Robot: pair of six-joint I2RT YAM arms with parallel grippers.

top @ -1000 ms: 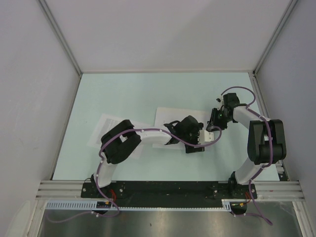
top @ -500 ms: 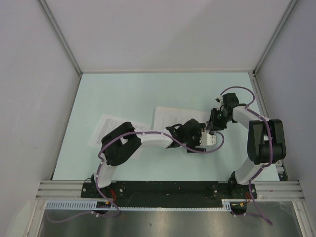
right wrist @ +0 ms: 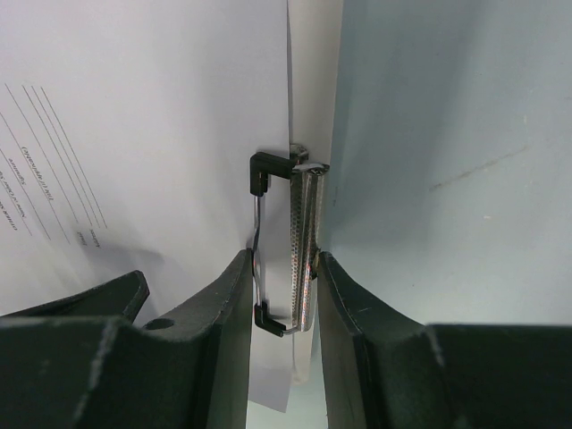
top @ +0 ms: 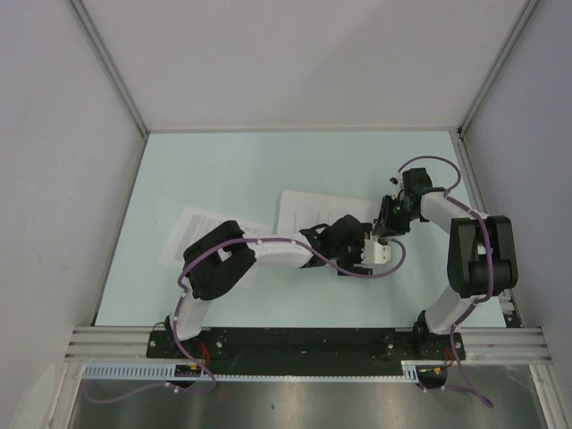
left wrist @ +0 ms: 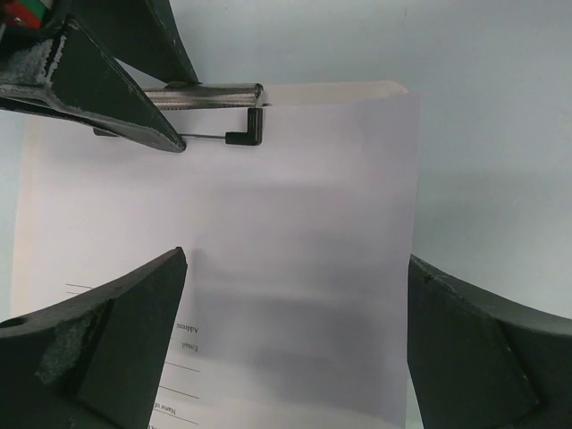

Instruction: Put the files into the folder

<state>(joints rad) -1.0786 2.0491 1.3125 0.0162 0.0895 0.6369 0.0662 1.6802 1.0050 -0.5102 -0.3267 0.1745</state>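
Pale green table (top: pixel 223 170), white walls. The right gripper (right wrist: pixel 284 268) pinches the metal clip (right wrist: pixel 299 232) of the folder (right wrist: pixel 313 80), which is mostly hidden beneath a printed sheet (left wrist: pixel 286 197) whose edge apparently lies under the clip. The left gripper (left wrist: pixel 297 268) hangs spread wide above it. The second sheet (top: pixel 192 228), at left, is partly covered by the left arm.

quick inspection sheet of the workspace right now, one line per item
surface: pale green table
job's things: left sheet partly hidden by the left arm; centre sheet lies on the folder, edge at the clip
clutter: nothing seen
pincers: left pincer open above the centre sheet; right pincer shut on the clip
cables: purple cables run along both arms
surroundings: grey walls on three sides; metal rail at the near edge
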